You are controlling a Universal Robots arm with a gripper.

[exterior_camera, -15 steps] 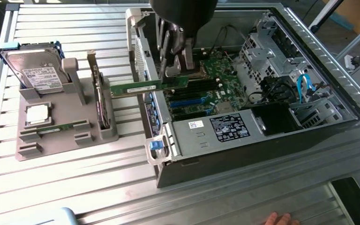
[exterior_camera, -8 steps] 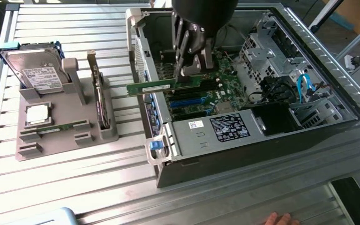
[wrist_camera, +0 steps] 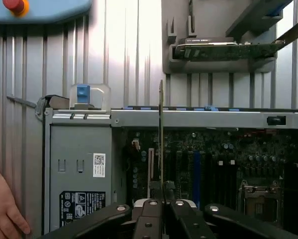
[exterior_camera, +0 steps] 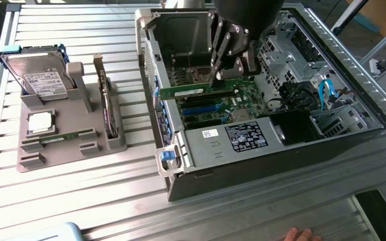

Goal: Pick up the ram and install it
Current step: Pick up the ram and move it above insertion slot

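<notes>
Exterior view | end effector (exterior_camera: pixel 218 76) pinching ram (exterior_camera: pixel 189 92) | ram clamped between jaws, above motherboard (exterior_camera: pixel 243 104)

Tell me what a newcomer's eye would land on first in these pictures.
The open computer case on the slatted table, its green motherboard exposed, dominates the exterior view's right. Inside it the black gripper is shut on the ram, a thin green stick held over the motherboard. On the exterior view's left, a grey holder carries a hard drive.

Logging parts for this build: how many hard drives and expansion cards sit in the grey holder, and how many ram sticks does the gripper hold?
hard drive: 1
expansion card: 1
ram, clamped in the gripper: 1
Total: 3
</notes>
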